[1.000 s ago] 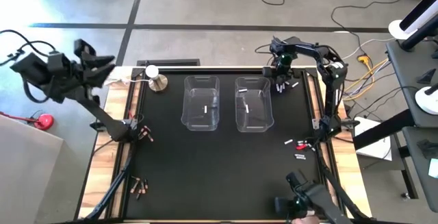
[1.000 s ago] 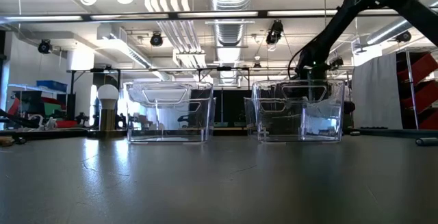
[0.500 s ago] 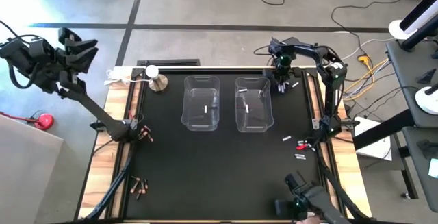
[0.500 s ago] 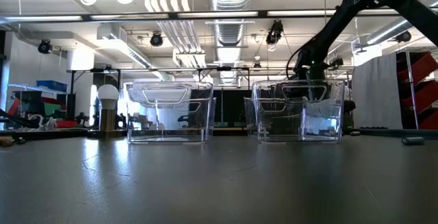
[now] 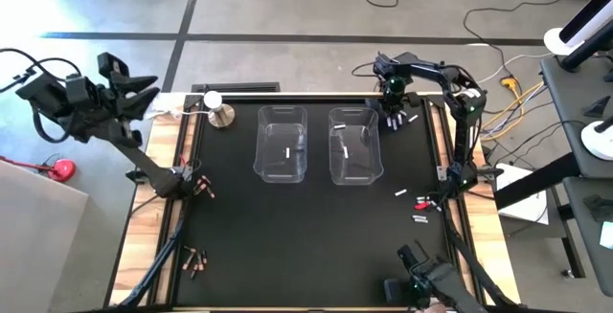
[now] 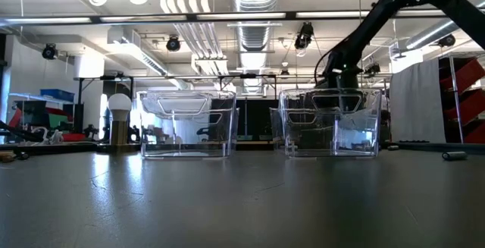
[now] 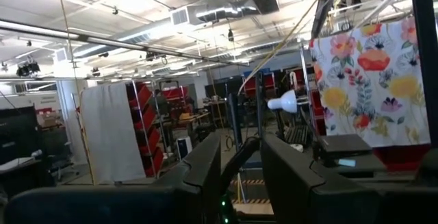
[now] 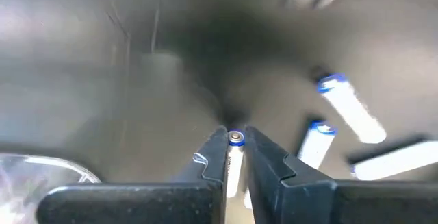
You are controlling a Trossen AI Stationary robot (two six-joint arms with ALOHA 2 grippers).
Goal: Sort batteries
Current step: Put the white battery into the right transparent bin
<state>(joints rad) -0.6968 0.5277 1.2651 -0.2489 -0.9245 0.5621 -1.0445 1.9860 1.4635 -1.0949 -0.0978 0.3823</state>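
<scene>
Here we find the right hand down at the far right corner of the black tabletop, just beyond the right clear bin. Its two fingers are clenched on a white battery with a blue band, whose metal end cap pokes out between the tips. In the right wrist view three more white batteries lie loose on the tabletop close beside the grasped one.

From above, the two clear bins hold white batteries: the left bin has one near its middle, and the right bin has two. A few further white ones rest near the right edge of the tabletop, next to a small red bit. The copper-reddish batteries sit on the left side, one cluster by the left arm's base and another nearer the front left corner.

The left hand is raised off the table past its far left corner (well apart from every battery). In its own wrist view its fingers stand slightly parted with nothing between them, pointing out into the room. A small lamp with a round white bulb stands at the far left corner of the tabletop.
</scene>
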